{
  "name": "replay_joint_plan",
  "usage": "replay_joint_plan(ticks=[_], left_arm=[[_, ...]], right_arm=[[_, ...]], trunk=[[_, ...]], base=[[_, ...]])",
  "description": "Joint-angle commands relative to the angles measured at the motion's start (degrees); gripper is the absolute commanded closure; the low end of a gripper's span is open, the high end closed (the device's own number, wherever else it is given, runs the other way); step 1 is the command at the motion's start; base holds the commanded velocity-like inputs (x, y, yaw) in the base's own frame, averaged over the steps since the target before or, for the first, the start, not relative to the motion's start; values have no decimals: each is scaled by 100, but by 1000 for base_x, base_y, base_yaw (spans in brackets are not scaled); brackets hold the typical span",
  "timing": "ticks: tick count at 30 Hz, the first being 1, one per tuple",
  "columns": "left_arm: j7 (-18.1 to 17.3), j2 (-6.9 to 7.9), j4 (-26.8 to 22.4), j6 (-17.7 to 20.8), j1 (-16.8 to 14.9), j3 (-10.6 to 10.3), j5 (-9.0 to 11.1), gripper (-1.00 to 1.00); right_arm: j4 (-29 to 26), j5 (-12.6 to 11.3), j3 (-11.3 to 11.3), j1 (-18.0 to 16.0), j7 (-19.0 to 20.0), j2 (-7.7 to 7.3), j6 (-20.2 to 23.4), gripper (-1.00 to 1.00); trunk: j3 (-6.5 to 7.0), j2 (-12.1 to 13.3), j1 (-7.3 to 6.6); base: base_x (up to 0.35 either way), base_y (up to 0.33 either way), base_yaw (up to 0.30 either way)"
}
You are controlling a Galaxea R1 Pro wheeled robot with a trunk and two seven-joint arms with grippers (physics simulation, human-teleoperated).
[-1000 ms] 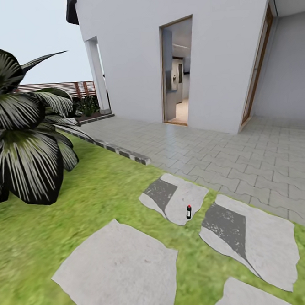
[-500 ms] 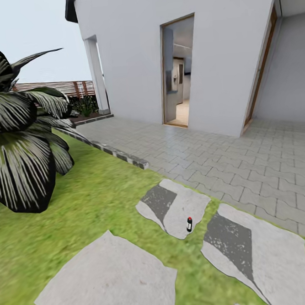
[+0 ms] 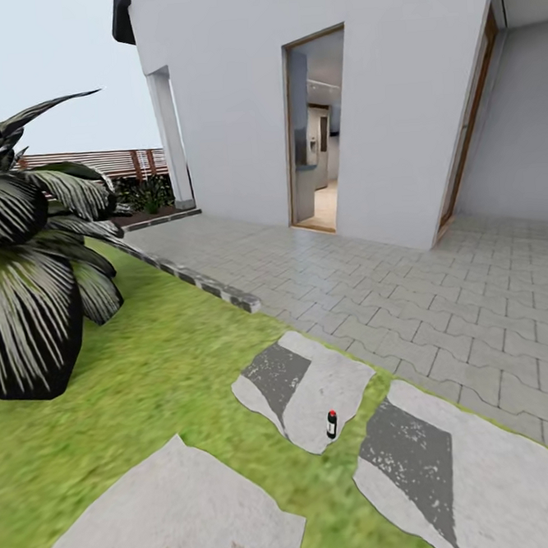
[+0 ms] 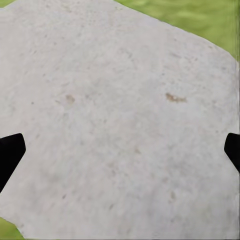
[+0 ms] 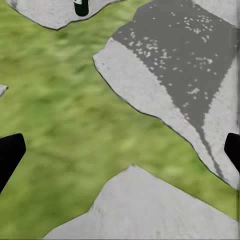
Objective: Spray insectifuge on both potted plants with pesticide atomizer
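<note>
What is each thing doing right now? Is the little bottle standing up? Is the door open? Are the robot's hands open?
pesticide atomizer: upright on a stepping stone, red top on, not held.
house door: open, room visible inside.
left gripper: open, empty, above a pale stone slab.
right gripper: open, empty, above grass.

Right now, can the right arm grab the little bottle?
Probably not yet. The bottle stands upright on a stepping stone some way ahead across grass. The open right pincer holds nothing, and nothing blocks the way.

White house wall (image 3: 236, 104) w/ open doorway (image 3: 312, 131), grey paving (image 3: 407, 288), lawn (image 3: 149, 366), stepping stones (image 3: 303, 383).
</note>
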Motion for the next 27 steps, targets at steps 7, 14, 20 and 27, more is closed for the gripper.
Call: replay_joint_plan(ticks=[7, 14, 20, 27], left_arm=[[-1, 0, 5, -18, -3, 17, -10, -100], [-1, 0, 5, -19, -3, 18, -9, -100], [-1, 1, -2, -21, -3, 18, -4, -100], [-8, 8, -12, -22, -3, 18, 0, -100]], right_arm=[[5, 12, -3, -3, -2, -5, -17, -100], [5, 4, -8, -4, -2, -8, -16, -100], [-24, -7, 3, -4, -2, 12, -12, -100], [-60, -39, 5, -4, 5, 26, -9, -100]], trunk=[[-5, -2, 1], [-5, -2, 1], [-5, -2, 1], [10, -2, 1]], base=[[235, -196, 0], [192, -128, 0], [36, -18, -1], [3, -2, -186]])
